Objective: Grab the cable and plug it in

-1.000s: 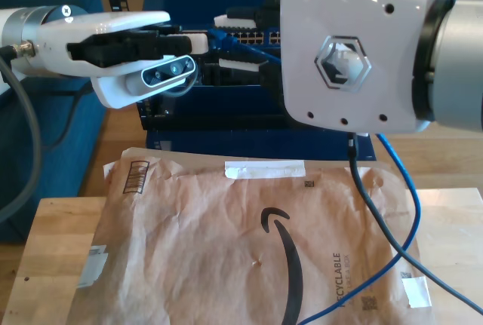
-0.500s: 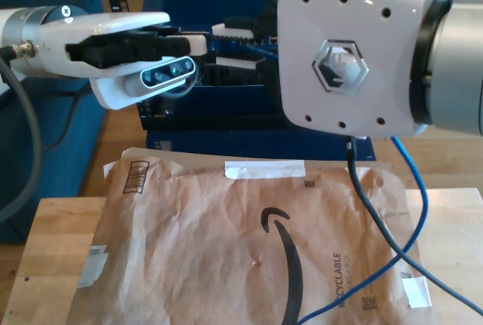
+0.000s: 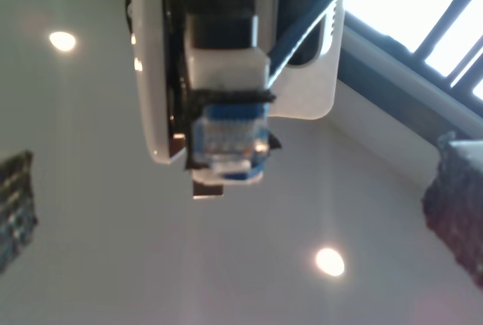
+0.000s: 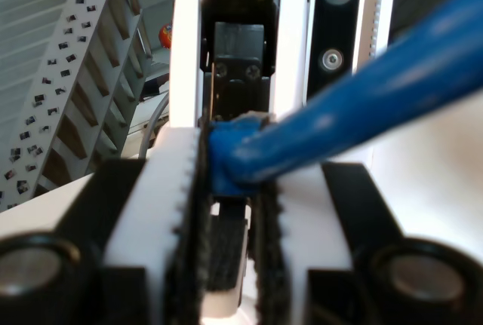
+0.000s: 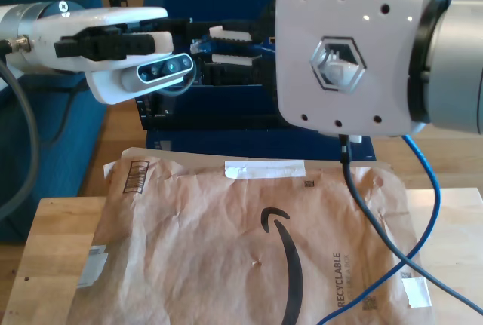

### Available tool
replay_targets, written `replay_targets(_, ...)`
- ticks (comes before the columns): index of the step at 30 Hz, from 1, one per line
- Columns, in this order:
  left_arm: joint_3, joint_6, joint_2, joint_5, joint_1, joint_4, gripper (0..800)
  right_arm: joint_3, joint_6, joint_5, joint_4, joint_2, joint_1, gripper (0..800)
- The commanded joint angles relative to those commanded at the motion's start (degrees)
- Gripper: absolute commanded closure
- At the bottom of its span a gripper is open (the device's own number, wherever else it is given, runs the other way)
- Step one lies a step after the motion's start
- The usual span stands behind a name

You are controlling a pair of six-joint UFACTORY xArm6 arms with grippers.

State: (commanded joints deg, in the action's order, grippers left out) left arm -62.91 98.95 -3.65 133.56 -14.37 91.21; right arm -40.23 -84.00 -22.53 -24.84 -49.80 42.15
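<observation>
The cable's blue plug is pinched at the tip of my first gripper, which is shut on it; the blue cord runs back past the fingers. My second gripper is shut on the blue cable between its ribbed pads. In the exterior view the cable hangs from behind the large white arm at the exterior view's right and loops onto the table. That arm's white fingers are just short of the other arm's gripper tip in front of the dark rack. The large white arm is my right arm, the other my left.
A brown paper mailer covers most of the wooden table. A dark grey robot cable trails across the mailer at the exterior view's right. A blue seat stands at the exterior view's left.
The arm at the exterior view's left has lifted a little. The large white arm has edged left, and the hanging blue loop has swung right. The rack's ports are now covered.
</observation>
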Motion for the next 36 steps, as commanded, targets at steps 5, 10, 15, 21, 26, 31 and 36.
replay_targets(5,-0.3,3.7,0.0,-7.4,-4.6,-2.1,13,-2.0,-2.2,-3.8,0.2,3.3,-0.3,798)
replay_targets(10,-2.6,3.5,0.0,-10.8,-7.6,-5.6,7,-4.7,-2.6,-7.5,0.4,5.7,-1.7,798)
replay_targets(15,-6.9,3.5,0.0,-13.2,-9.8,-13.0,5,-7.6,-4.7,-14.4,0.2,8.7,-8.3,798)
replay_targets(21,-11.5,2.3,0.0,-14.2,-12.0,-23.7,3,-11.2,-8.4,-26.1,0.1,13.8,-21.5,798)
replay_targets(26,-12.6,-5.6,0.0,-16.9,-14.1,-35.3,3,-11.1,-8.5,-31.0,0.3,17.6,-26.6,798)
replay_targets(31,-14.0,-12.6,-0.1,-17.0,-16.7,-49.3,2,-10.8,-10.2,-34.6,0.5,18.5,-30.2,798)
replay_targets(36,-13.5,-20.8,-0.4,-17.0,-22.9,-58.3,2,-10.8,-11.8,-37.1,1.1,22.1,-30.4,798)
